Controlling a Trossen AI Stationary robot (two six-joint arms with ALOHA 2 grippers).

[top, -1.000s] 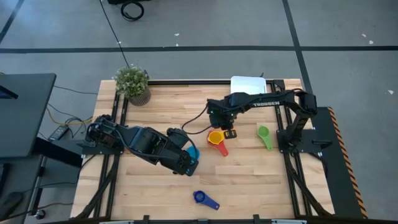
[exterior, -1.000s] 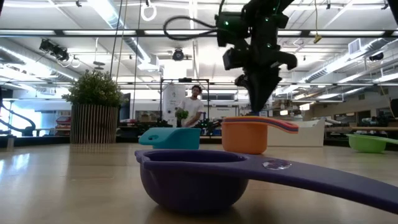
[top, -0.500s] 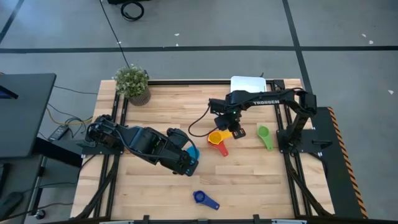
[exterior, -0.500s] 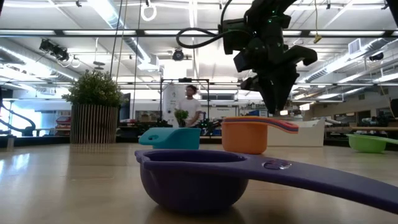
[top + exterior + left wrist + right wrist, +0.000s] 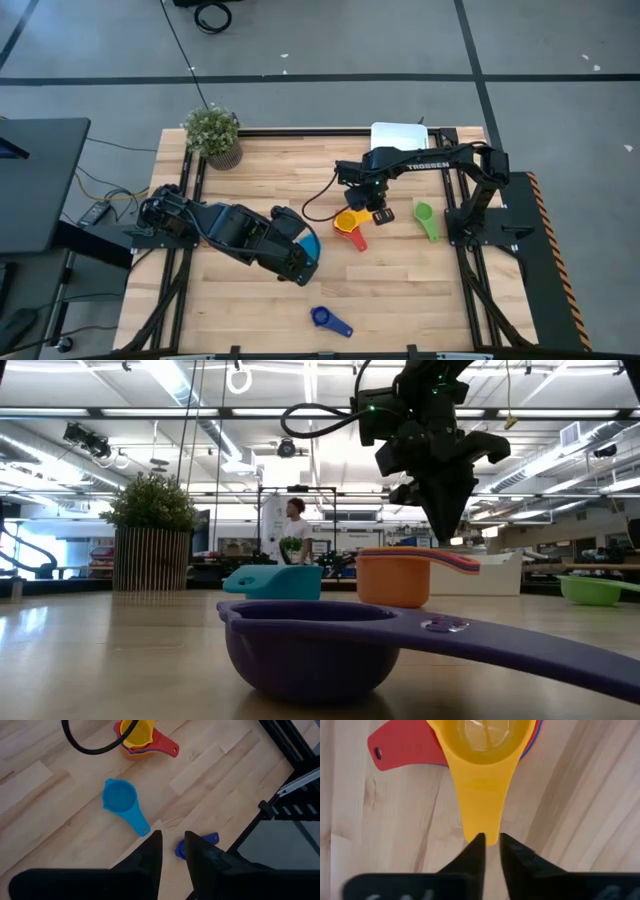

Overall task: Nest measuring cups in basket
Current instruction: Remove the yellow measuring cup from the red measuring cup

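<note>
Right gripper (image 5: 377,211): poised just above the stack of nested cups, near the table's middle. Fingers (image 5: 476,851) drawn almost together with only a thin gap, grasping nothing. Tips placed at the end of the yellow cup's (image 5: 482,740) handle. From the low camera, seen hanging pointed downward (image 5: 445,530) over the stack, apart from it.

Stack: yellow cup on top, red cup (image 5: 402,747) under it with its handle turned to another side, a blue edge just visible below. Appears orange (image 5: 393,580) from the low camera. Resting on the bare wooden table (image 5: 400,290), not in the basket (image 5: 398,135), which sits at the far edge, behind the right arm.

Left gripper (image 5: 303,262): high over the table, beside the light blue cup (image 5: 312,243). Fingers (image 5: 150,852) slightly parted and empty.

Light blue cup (image 5: 120,797): upright, alone, near the stack but apart from it.

Dark blue cup (image 5: 322,317): alone near the front edge, well apart from the others.

Green cup (image 5: 425,214): alone beside the right arm's base.

Potted plant (image 5: 213,130): at the far left corner.
</note>
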